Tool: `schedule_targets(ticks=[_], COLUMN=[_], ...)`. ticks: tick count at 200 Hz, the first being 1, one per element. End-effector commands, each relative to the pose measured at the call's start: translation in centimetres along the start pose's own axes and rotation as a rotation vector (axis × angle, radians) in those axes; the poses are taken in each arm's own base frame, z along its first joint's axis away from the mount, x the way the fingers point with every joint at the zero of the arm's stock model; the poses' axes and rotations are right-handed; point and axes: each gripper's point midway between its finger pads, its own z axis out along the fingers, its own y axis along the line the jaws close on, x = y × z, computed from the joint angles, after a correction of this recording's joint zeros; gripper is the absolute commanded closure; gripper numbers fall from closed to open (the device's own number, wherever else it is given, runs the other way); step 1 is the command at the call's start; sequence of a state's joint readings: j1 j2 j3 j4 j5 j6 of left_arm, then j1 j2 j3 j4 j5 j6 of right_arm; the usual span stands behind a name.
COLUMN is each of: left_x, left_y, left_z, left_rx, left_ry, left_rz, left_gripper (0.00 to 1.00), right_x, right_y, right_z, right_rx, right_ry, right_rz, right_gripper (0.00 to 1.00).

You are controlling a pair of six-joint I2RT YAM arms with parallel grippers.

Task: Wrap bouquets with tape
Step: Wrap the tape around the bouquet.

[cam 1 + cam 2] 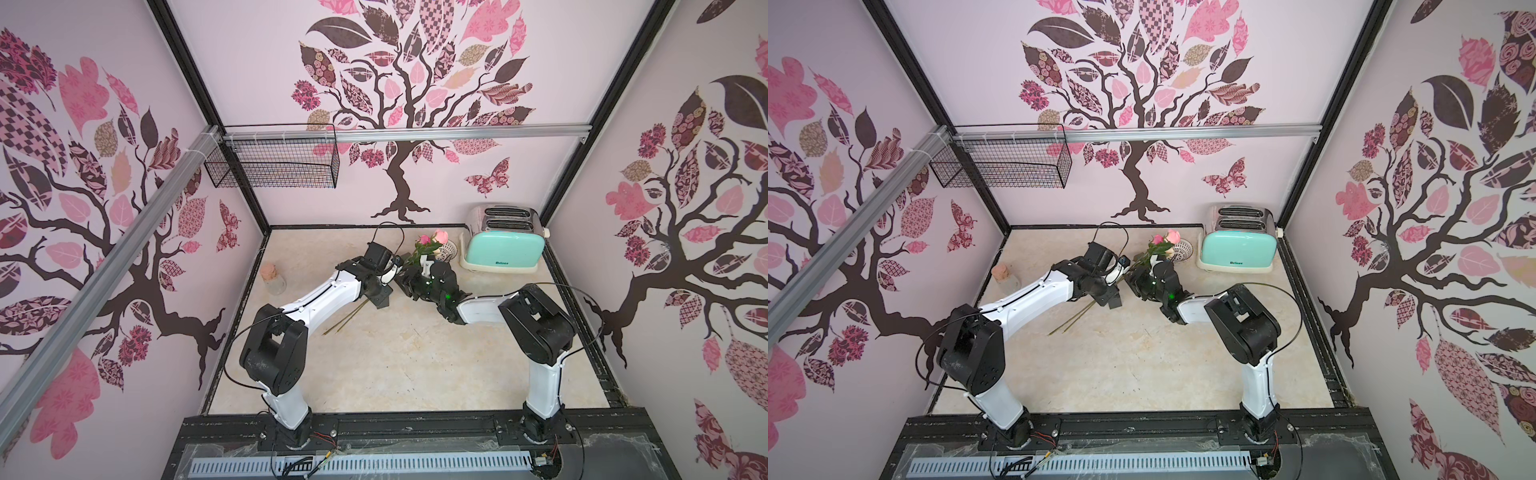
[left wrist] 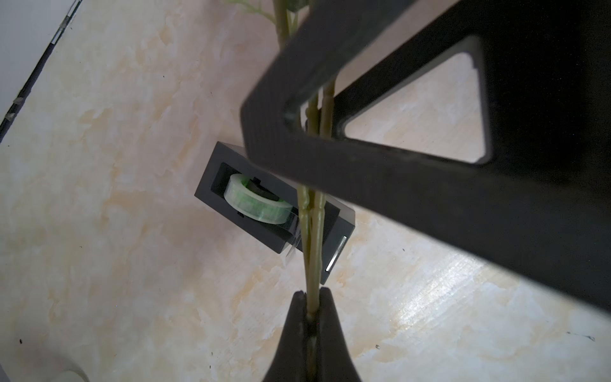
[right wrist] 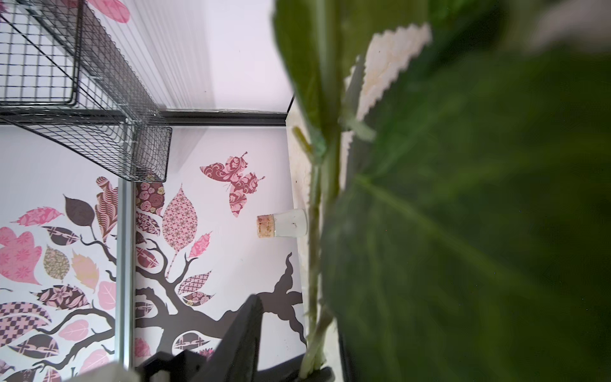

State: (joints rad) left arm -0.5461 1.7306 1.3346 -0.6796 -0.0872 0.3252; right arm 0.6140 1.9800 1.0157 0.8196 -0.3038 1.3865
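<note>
The left gripper [image 2: 310, 297] has its fingers clamped on the thin green stems of the bouquets [image 1: 424, 249], which hang slanted over the table [image 1: 395, 365] near the middle of its far edge. The pink and peach blooms are up towards the far edge, and the stem ends point down towards the near left of the table.

The right gripper [image 1: 409, 276] meets the same stems just beside the left. In the right wrist view one of its fingers [image 3: 246, 330] stands clear of the stems, but I cannot tell whether the pair presses them.

The tape [image 2: 254, 203] sits in its black dispenser on the table right under the stems, with a clear loose end just beside them.

A mint toaster [image 1: 503, 249] stands in the far right corner, and a corked jar [image 1: 274, 278] stands by the left edge.
</note>
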Motion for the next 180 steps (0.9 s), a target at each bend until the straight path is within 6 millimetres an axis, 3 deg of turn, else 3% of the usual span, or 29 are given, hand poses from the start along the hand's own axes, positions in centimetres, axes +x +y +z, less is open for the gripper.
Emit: schedule_targets(ticks=[1,15,67,95,108,116,180], left_x=[-0.7,-0.7,-0.7,-0.9,-1.0,-1.0,-0.9], left_y=[-0.2,-0.4,-0.1,0.4,0.9,1.3,4.0], left_z=[-0.8,-0.7,-0.9,-1.5,-1.9,-2.4,-6.7], left_rx=[-0.007,-0.004,-0.016,-0.045,-0.066,-0.073,0.076], left_ry=[-0.047,-0.046,-0.050,-0.062,-0.072,-0.084,-0.223], left_rz=[0.026,0.033,0.027,-0.002,-0.035,-0.063,-0.485], left_gripper=[1.00,1.00,1.00,1.00,0.86,0.82,0.79], right_x=[0.7,0.8,1.0,1.0,0.8,0.5,0.0], right_y=[-1.6,-1.7,-1.8,-1.2,-0.9,-0.8,0.9], right_z=[1.2,1.6,1.7,1.3,0.9,0.6,-0.6], right_rx=[0.054,0.069,0.001,-0.056,-0.077,-0.091,-0.190], right_ry=[0.040,0.053,0.060,0.050,0.028,0.014,-0.040], right_rz=[0.044,0.047,0.096,0.090,0.080,0.070,-0.024], right_gripper=[0.63,0.67,1.00,1.00,1.00,1.00,1.00])
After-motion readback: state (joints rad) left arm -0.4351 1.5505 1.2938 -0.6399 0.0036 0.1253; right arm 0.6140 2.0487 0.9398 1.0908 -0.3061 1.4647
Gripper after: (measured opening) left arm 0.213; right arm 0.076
